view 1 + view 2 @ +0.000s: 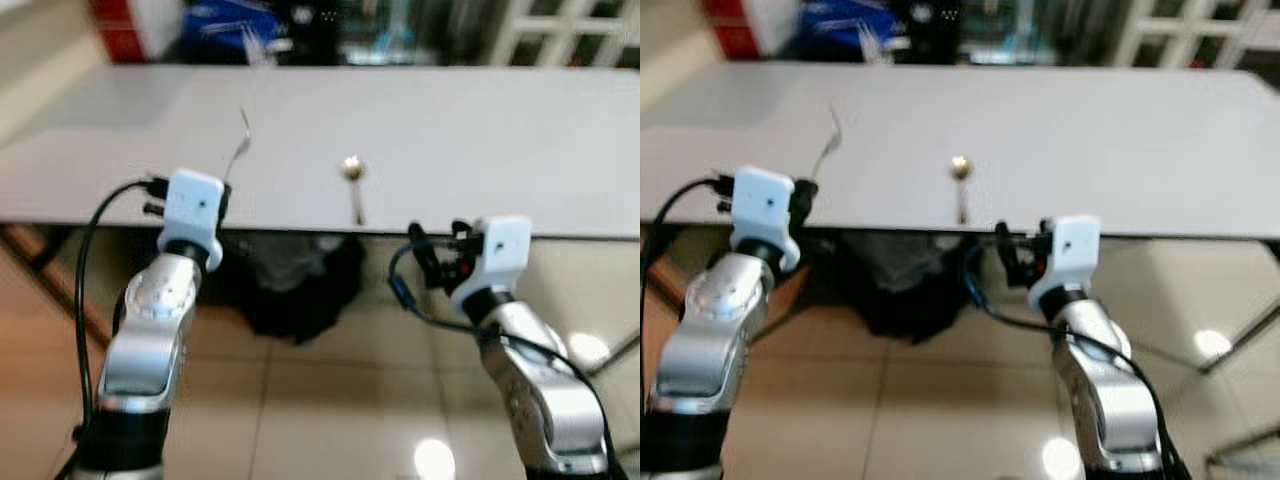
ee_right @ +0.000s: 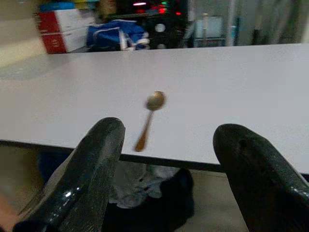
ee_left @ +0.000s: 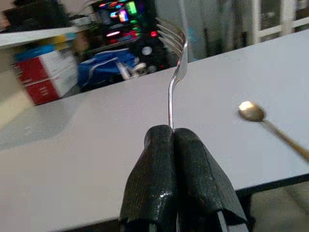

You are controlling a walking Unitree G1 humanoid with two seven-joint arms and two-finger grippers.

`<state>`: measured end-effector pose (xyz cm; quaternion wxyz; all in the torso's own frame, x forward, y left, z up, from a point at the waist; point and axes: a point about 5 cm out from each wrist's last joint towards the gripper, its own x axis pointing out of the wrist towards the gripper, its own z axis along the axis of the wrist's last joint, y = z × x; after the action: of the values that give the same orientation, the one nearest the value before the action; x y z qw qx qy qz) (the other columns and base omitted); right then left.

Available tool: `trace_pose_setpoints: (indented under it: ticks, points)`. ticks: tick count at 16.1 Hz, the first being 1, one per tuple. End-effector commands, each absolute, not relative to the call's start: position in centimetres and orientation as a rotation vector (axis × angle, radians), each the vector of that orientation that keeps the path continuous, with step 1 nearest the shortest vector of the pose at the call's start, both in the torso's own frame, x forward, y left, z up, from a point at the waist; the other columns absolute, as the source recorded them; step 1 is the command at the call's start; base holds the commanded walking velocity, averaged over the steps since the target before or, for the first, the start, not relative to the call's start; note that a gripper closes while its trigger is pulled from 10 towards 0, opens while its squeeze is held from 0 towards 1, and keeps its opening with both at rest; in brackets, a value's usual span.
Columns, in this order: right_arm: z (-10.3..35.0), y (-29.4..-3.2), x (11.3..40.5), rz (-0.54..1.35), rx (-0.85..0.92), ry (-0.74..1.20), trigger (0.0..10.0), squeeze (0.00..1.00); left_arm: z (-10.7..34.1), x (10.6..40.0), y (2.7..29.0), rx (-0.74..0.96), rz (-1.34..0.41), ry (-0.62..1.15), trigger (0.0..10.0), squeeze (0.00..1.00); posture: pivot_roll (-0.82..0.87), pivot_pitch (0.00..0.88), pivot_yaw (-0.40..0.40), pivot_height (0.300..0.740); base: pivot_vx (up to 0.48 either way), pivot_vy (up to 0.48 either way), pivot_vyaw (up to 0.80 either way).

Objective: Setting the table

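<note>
At the near edge of the pale grey tabletop (image 1: 450, 130), the left gripper (image 3: 172, 140) was clamped on the handle of a slim silver metal fork (image 3: 175, 67), tines raised above the surface and pointing away from the robot. A gold-coloured metal spoon (image 2: 149, 116) lay on the tabletop close to that edge, bowl away from the robot, to the right of the fork. The right gripper (image 2: 169, 169) hovered just off the edge facing the spoon, its fingers spread wide and empty.

Risks, as judged: the fork was pinched near the handle end only, so it could pivot or slip in the grip if lowered quickly. The spoon's handle tip sat almost at the edge; a careless approach by the right gripper could push it off to the floor.

Count: one fork, one spoon, two grippers.
</note>
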<state>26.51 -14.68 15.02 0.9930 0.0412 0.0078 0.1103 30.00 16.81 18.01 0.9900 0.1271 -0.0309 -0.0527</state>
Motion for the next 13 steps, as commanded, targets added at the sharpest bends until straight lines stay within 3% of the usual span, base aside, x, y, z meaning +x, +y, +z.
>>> trace_pose_setpoints:
  ticks: [1, 13]
  points:
    - [15.1, -14.5, 26.6, 0.226, 0.082, 0.019, 10.0, 0.0, 18.3, 30.0, 17.2, 0.27, -0.103, -0.071, 10.0, 0.0, -0.02, 0.021, 0.039, 0.74, 0.48, 0.0, 0.0]
    - [15.3, -13.8, 26.5, 0.28, 0.101, 0.019, 10.0, 0.0, 18.2, 29.7, 18.2, 0.339, -0.091, -0.043, 10.0, 0.0, -0.01, 0.029, 0.037, 0.74, 0.472, 0.0, 0.0]
